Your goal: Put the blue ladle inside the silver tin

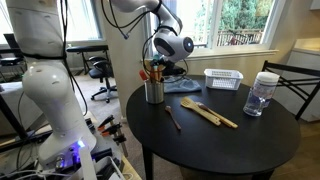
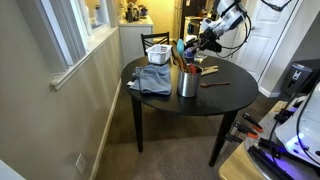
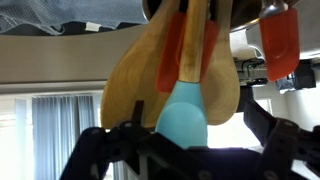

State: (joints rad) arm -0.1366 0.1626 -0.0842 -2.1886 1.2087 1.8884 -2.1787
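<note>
The silver tin [image 1: 154, 92] stands on the round black table [image 1: 215, 145] and also shows in an exterior view [image 2: 188, 84], with orange-red and wooden utensils sticking out of it. My gripper [image 1: 160, 62] hovers just above the tin's mouth in both exterior views [image 2: 196, 50]. In the wrist view, which stands upside down, the blue ladle [image 3: 184, 118] points its turquoise head at the camera between my two fingers [image 3: 185, 150], in front of wooden spoons [image 3: 135, 85] and an orange spatula [image 3: 280, 40]. The fingers stand wide of the head on both sides. Its handle runs toward the tin and is in plain view.
Two pale wooden spatulas [image 1: 208, 111] and a thin dark-handled utensil [image 1: 172, 117] lie mid-table. A white slatted basket [image 1: 223, 78], a clear plastic jar [image 1: 261, 94] and a folded blue-grey cloth [image 2: 152, 80] are also on the table. A dark chair [image 1: 292, 78] stands beside the table.
</note>
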